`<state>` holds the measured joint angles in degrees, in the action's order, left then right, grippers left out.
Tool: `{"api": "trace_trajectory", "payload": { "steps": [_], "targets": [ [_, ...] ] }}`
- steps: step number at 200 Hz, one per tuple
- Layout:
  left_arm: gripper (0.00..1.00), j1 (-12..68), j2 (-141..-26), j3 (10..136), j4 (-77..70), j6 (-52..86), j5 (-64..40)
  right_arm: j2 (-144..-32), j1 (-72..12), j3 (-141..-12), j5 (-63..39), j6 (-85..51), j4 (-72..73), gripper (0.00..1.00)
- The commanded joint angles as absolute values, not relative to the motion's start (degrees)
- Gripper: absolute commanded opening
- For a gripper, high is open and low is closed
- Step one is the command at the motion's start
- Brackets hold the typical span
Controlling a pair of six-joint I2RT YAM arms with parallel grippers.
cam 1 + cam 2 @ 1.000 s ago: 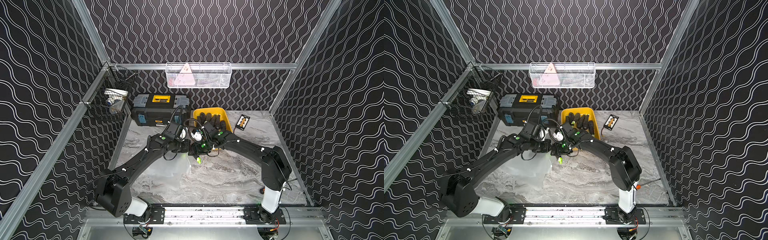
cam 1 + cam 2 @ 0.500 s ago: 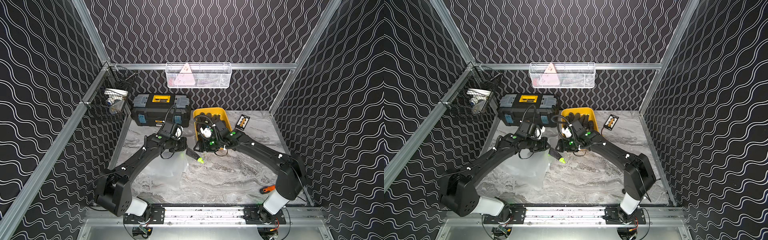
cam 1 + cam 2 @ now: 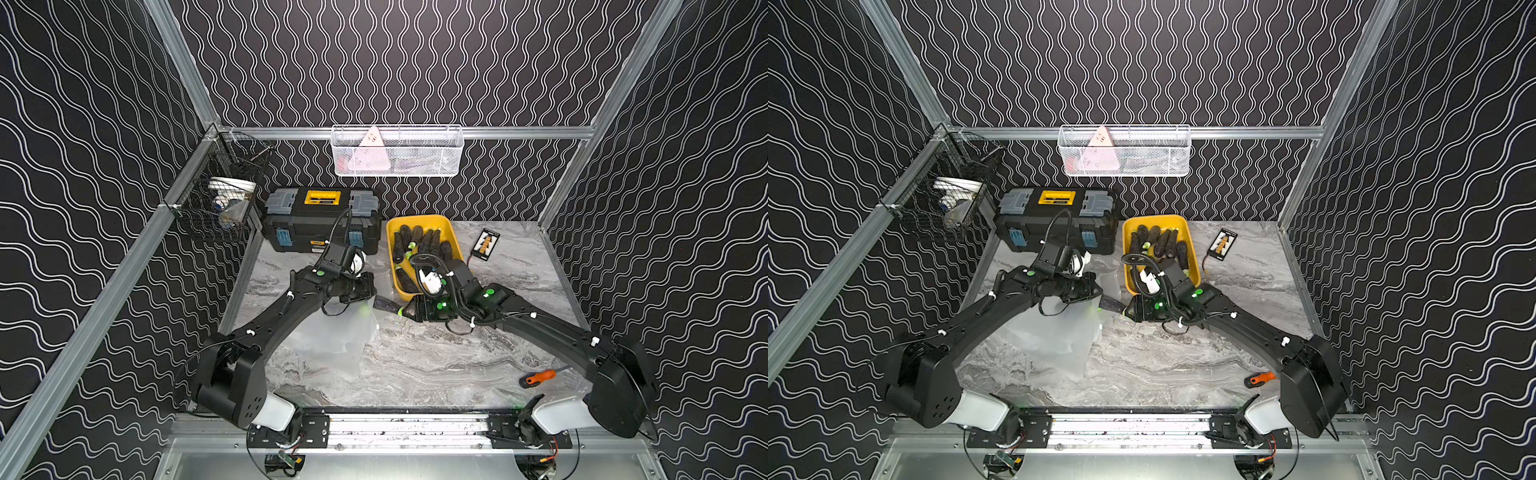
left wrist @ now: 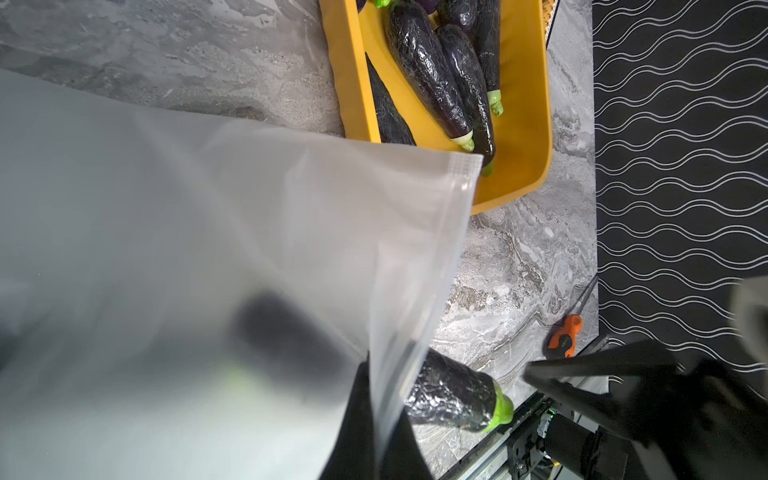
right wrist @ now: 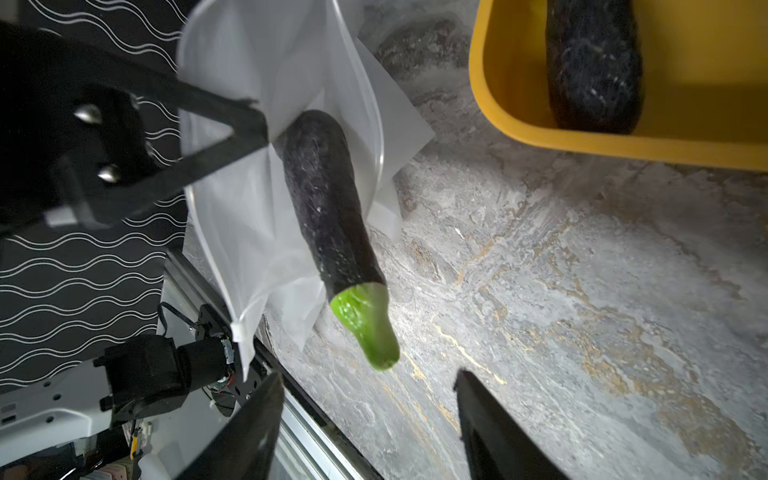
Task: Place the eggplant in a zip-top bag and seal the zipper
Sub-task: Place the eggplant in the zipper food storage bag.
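Observation:
A dark purple eggplant (image 5: 328, 208) lies with its blunt end inside the mouth of the clear zip-top bag (image 5: 249, 83). Its green stem (image 5: 365, 328) sticks out toward my right gripper (image 5: 368, 376). That gripper is open and empty, a short way behind the stem. My left gripper (image 4: 380, 432) is shut on the bag's top edge and holds the mouth lifted. In both top views the eggplant (image 3: 386, 304) (image 3: 1113, 305) bridges the gap between the left gripper (image 3: 370, 291) and the right gripper (image 3: 409, 309). The bag (image 3: 332, 336) drapes down onto the table.
A yellow bin (image 3: 417, 218) with several more eggplants stands just behind the right gripper. A black toolbox (image 3: 322, 224) sits at the back left. An orange-handled screwdriver (image 3: 538, 377) lies at the front right, and a small card (image 3: 485, 244) beside the bin.
My right gripper has opened, let go of the eggplant and drawn back to the right, its arm swinging outward. The eggplant stays in the bag mouth. My left gripper keeps its hold.

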<state>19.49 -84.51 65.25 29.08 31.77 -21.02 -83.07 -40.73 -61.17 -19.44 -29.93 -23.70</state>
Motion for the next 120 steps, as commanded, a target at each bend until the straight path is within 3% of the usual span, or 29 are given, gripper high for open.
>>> {"api": "trace_trajectory", "payload": {
  "steps": [1, 22, 61, 120],
  "targets": [
    [0.0, 19.4, -84.6, 65.5, 27.6, 32.3, -21.5, -84.5, -40.7, -60.6, -21.6, -31.5, -17.6, 0.65],
    [0.0, 19.4, -84.4, 65.3, 27.7, 32.3, -21.4, -86.4, -40.8, -60.6, -22.9, -32.2, -15.2, 0.61],
    [0.0, 19.4, -83.9, 65.7, 28.4, 31.8, -21.5, -89.5, -40.8, -60.7, -24.8, -34.3, -10.6, 0.41],
    [0.0, 19.6, -83.1, 65.1, 28.5, 31.0, -22.4, -90.7, -40.6, -62.9, -25.5, -35.2, -9.4, 0.29]
  ]
}}
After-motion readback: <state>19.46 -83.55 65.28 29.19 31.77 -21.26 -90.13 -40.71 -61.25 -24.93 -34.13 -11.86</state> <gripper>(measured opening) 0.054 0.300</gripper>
